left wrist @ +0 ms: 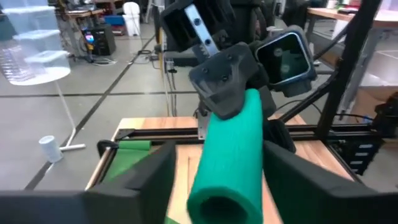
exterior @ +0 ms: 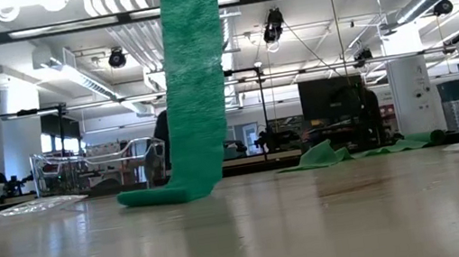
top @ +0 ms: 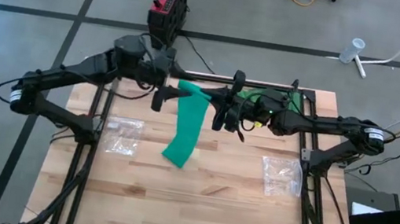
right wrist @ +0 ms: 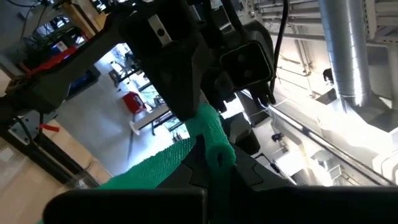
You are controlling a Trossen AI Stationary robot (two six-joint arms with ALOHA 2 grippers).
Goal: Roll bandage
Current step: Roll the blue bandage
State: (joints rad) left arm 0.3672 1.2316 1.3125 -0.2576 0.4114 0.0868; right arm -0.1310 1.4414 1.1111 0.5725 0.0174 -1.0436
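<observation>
A green bandage is partly rolled. Its roll [top: 196,93] hangs level above the table between my two grippers. The loose strip [exterior: 193,70] drops from the roll, and its lower end [exterior: 165,195] lies folded on the wood. My right gripper [top: 222,109] comes from the table's right and is shut on the roll's right end. My left gripper [left wrist: 221,171] comes from the left with one finger on each side of the roll's left end [left wrist: 225,186], the jaws parted. My left gripper has one finger [left wrist: 287,177] close against the roll's side and the other [left wrist: 152,177] a little apart from it; I cannot tell whether it touches. My right gripper pinches the roll's right end [right wrist: 214,140] between its two fingers. The fingers come level from the table's right, along the roll. The roll is lifted clear and the strip hangs slack below it.
Two clear plastic bags lie on the table, one at the left [top: 123,134] and one at the right [top: 282,177]. More green bandage [exterior: 329,154] lies at the far edge under the right arm. The near half of the table [top: 194,206] is bare wood.
</observation>
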